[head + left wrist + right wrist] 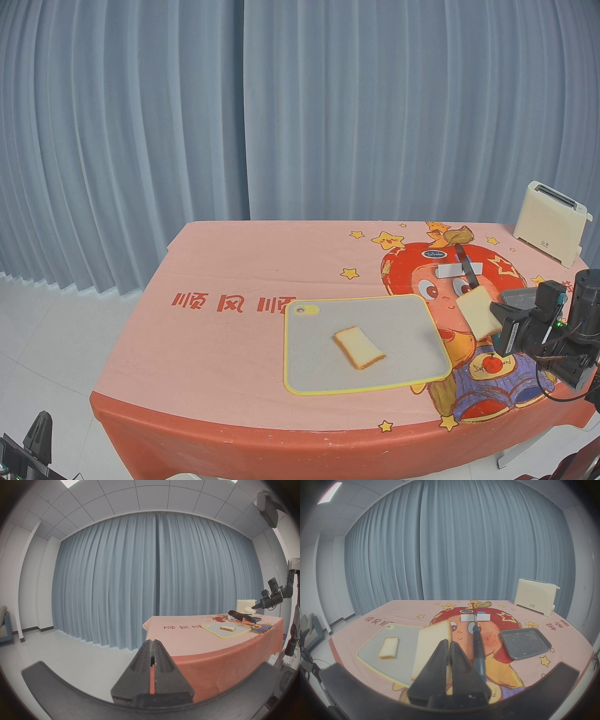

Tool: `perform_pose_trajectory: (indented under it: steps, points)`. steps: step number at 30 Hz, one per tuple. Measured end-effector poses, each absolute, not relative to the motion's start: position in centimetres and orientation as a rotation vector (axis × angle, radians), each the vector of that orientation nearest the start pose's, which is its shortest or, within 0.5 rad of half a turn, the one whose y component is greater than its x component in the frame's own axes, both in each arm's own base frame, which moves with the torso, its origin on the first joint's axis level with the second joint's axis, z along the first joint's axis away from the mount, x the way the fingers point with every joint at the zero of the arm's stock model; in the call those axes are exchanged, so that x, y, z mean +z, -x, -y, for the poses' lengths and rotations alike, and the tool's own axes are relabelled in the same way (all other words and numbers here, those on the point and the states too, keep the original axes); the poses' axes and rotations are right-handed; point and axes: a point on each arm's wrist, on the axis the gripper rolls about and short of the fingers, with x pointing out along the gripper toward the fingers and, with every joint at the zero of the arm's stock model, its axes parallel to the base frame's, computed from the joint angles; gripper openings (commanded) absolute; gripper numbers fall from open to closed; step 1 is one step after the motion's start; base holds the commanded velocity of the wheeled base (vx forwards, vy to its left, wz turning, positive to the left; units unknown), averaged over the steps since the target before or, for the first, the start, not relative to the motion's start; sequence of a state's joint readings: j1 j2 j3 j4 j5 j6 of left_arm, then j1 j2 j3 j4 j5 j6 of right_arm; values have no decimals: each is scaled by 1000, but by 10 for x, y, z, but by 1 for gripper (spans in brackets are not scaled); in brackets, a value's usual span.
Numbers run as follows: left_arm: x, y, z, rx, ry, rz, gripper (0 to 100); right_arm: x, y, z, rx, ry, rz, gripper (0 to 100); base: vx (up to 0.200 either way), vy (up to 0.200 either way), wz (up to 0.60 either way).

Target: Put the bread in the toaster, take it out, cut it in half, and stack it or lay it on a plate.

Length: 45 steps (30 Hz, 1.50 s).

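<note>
Held piece (431, 642): a flat half-slice with pale, fine-pored crumb and a thin tan crust along its edges. The right gripper (448, 645) has its jaws clamped on it. In the head view it hangs tilted above the cloth (250, 269), just beside the board's right edge and between the board (400, 325) and the tray (525, 642). Its lower corner is hidden behind the black fingers.

Loose piece (359, 347): the same bread, rectangular, lying flat near the middle of the board. Its underside cannot be seen.

Board: a thin grey sheet with rounded corners, a yellow rim and a hanging hole at one corner.

Knife (478, 639): dark handle and narrow blade, lying across a small white rest (475, 617) on the cloth beyond the held piece. Blade detail is hard to make out.

Tray: dark grey, shallow and rectangular with a raised lip and specks on its floor. In the head view the right gripper covers much of it.

Toaster (551, 222): a cream, smooth-sided box with a top slot, at the far right corner of the table, well apart from the board.

Cloth: matte pink with a printed cartoon figure and stars, draped over the table edge.

Left gripper (152, 648): low and off the table's left side, jaws pressed together on nothing. In the head view it is cut off at the lower left corner.
</note>
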State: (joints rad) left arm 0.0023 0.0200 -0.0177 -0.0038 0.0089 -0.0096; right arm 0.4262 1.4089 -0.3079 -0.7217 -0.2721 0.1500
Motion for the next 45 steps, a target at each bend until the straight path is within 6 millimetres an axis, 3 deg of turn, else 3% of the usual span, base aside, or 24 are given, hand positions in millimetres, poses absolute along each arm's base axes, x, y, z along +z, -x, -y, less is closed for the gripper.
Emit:
perform_pose_trajectory:
  steps: [23, 45]
  points:
    - [81, 23, 0, 11, 11, 2, 0, 130, -185, -67, 74, -24, -395, 0, 0, -200, 0]
    - [81, 23, 0, 10, 8, 2, 0, 109, -212, -73, 34, -114, -495, 0, 0, 0, 0]
